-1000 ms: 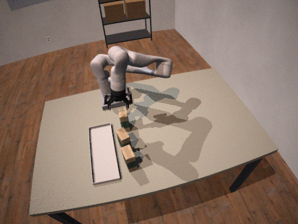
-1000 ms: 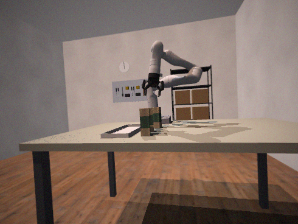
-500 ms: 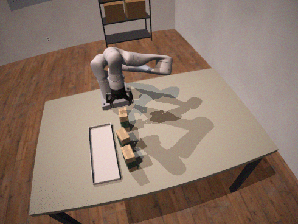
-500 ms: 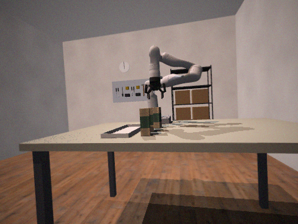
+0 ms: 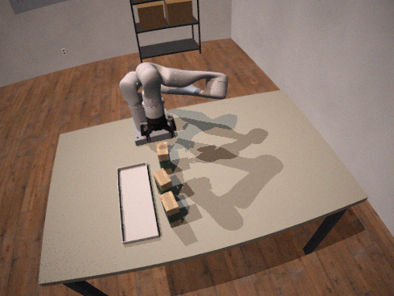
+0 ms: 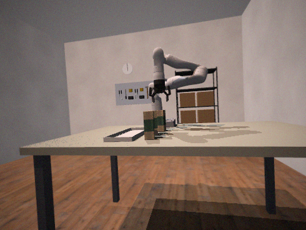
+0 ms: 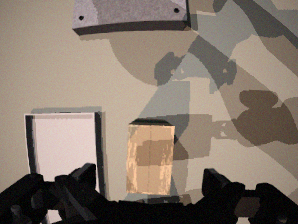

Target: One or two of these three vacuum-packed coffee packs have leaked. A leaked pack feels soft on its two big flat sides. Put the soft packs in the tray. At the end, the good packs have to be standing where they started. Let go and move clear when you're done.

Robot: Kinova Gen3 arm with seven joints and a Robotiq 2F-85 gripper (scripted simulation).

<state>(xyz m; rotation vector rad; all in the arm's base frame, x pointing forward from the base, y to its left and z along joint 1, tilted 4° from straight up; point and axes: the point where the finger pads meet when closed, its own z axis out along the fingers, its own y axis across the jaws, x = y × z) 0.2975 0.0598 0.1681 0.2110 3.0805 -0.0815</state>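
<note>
Three tan coffee packs with dark green bands stand upright in a row on the table, right of the tray. The far pack is nearest the arm's base, then the middle pack and the near pack. In the exterior view the packs overlap. My gripper is open and empty. It hangs well above the far pack, fingers pointing down. In the wrist view the pack's top lies between the two fingers.
The white tray with a grey rim is empty. The arm's grey base plate sits just beyond the far pack. A dark shelf with cardboard boxes stands against the back wall.
</note>
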